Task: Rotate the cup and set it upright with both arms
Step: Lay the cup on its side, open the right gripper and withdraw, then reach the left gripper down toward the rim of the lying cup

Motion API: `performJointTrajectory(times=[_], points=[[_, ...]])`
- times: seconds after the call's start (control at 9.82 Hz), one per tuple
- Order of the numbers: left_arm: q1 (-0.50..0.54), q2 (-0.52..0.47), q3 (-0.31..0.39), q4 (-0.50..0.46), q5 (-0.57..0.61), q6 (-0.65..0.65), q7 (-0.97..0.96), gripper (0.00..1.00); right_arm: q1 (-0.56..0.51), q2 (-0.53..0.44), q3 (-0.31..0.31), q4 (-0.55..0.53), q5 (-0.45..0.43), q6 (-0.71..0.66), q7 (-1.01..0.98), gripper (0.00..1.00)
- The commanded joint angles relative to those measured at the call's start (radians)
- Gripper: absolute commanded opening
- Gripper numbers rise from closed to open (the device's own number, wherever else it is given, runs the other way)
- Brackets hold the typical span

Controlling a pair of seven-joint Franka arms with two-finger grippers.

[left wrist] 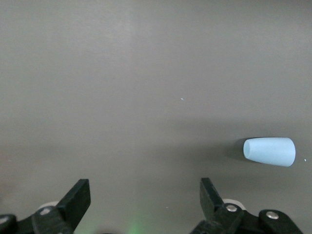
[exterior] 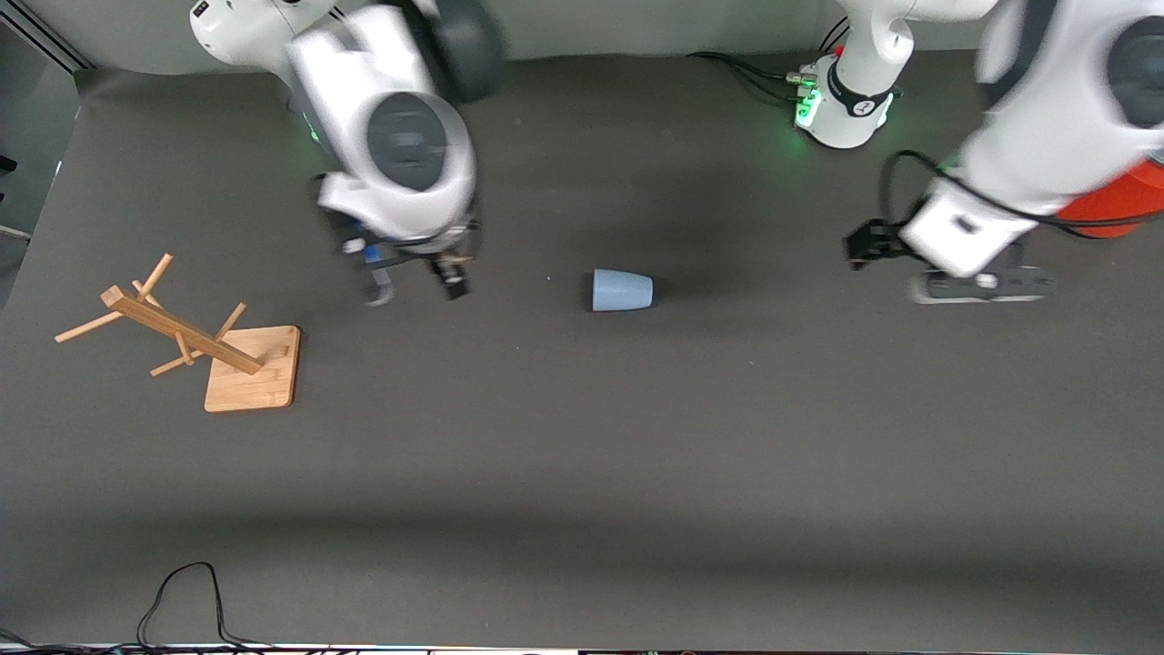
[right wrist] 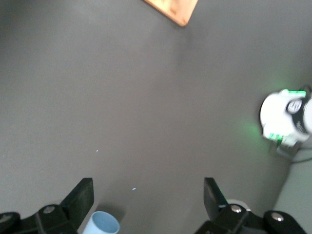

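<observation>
both grippers hang spread wide and empty above the table (exterior: 582,473): the right gripper (exterior: 416,284) toward the right arm's end, the left gripper (left wrist: 145,199) toward the left arm's. between them the cup (exterior: 622,290) lies on its side on the bare mat, well apart from each, its rim pointing toward the right arm's end. it looks light, stiff and smooth, likely to roll or skid if nudged; pinching across the tapered wall near the rim seems safest.
</observation>
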Motion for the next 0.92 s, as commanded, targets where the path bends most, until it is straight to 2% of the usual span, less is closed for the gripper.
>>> performJointTrajectory(times=[0.0,0.31,0.51,0.71,0.81], points=[[-0.155,0.084,0.014,0.064,0.068,-0.003,-0.177,1.0,-0.154,-0.18,0.023,-0.192,0.001,0.022,-0.274,1.0],[-0.318,0.251,0.014,0.233,0.114,-0.037,-0.365,1.0,-0.349,-0.293,0.027,-0.294,-0.005,0.082,-0.69,1.0],[-0.405,0.376,0.016,0.37,0.118,-0.106,-0.451,1.0,-0.469,-0.346,0.055,-0.36,-0.007,0.149,-0.937,1.0],[-0.476,0.461,0.016,0.438,0.128,-0.094,-0.572,1.0,-0.575,-0.37,0.102,-0.394,-0.007,0.2,-1.122,1.0],[-0.528,0.51,0.016,0.49,0.135,-0.1,-0.614,1.0,-0.601,-0.37,0.105,-0.399,-0.007,0.229,-1.215,1.0]])
